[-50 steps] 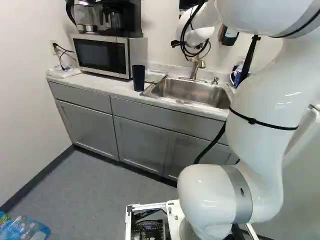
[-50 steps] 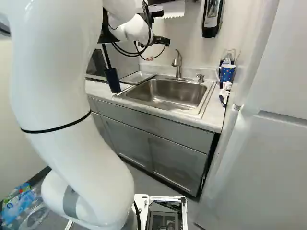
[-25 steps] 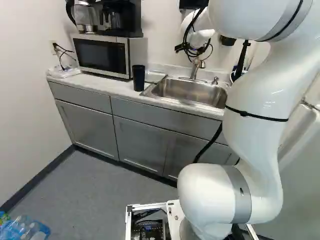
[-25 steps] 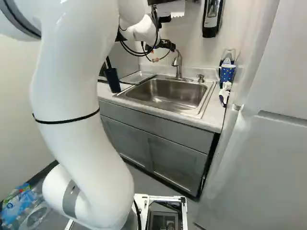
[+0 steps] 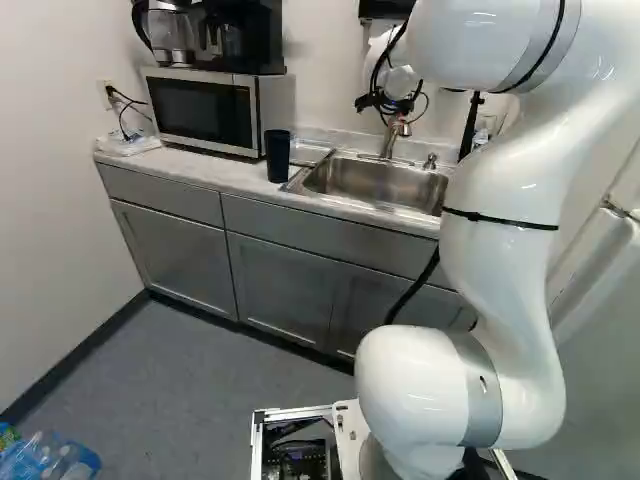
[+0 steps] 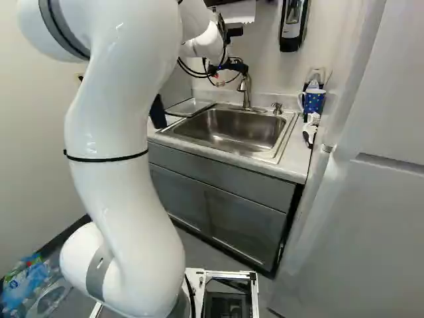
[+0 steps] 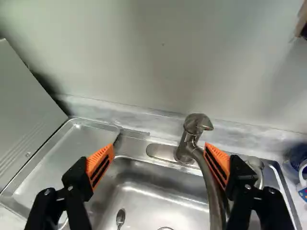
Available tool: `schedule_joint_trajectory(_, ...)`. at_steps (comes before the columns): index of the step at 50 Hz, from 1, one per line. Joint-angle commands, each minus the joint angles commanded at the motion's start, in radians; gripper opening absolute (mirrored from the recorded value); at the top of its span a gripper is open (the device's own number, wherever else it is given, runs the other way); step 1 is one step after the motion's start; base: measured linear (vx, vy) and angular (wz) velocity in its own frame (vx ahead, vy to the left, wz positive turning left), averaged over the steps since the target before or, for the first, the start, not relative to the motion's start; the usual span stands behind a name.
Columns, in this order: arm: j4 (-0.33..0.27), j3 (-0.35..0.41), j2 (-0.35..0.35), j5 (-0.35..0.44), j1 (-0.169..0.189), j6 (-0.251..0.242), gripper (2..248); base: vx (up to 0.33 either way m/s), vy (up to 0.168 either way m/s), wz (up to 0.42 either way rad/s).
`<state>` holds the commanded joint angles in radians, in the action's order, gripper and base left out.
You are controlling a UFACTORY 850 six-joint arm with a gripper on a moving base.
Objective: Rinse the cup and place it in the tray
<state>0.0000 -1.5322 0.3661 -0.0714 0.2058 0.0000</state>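
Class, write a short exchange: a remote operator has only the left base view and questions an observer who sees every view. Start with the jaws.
Operator: Are the jaws open or shut?
Observer: Open. The wrist view shows them wide apart, gripping nothing.
Operator: I see the dark cup by the microwave. Is anything in the sink?
Observer: Yes, the wrist view shows a small metal utensil, seemingly a spoon, only partly in view.
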Motion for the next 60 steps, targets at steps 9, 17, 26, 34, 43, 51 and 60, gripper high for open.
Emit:
schedule_joint_trajectory(9,0.000,-0.037,0.031,0.000,0.002,0.000,247,0.000,0.000,0.000)
schedule_joint_trajectory(17,0.000,-0.069,0.058,0.000,0.002,0.000,247,0.000,0.000,0.000)
schedule_joint_trajectory(26,0.000,-0.106,0.088,0.004,-0.001,0.000,247,0.000,0.000,0.000)
schedule_joint_trajectory(34,0.000,-0.141,0.116,0.013,-0.003,0.000,247,0.000,0.000,0.000)
schedule_joint_trajectory(43,0.000,-0.177,0.145,0.032,-0.006,0.000,247,0.000,0.000,0.000)
schedule_joint_trajectory(51,0.000,-0.194,0.159,0.058,-0.007,0.000,247,0.000,0.000,0.000)
schedule_joint_trajectory(60,0.000,-0.196,0.160,0.091,-0.007,0.000,247,0.000,0.000,0.000)
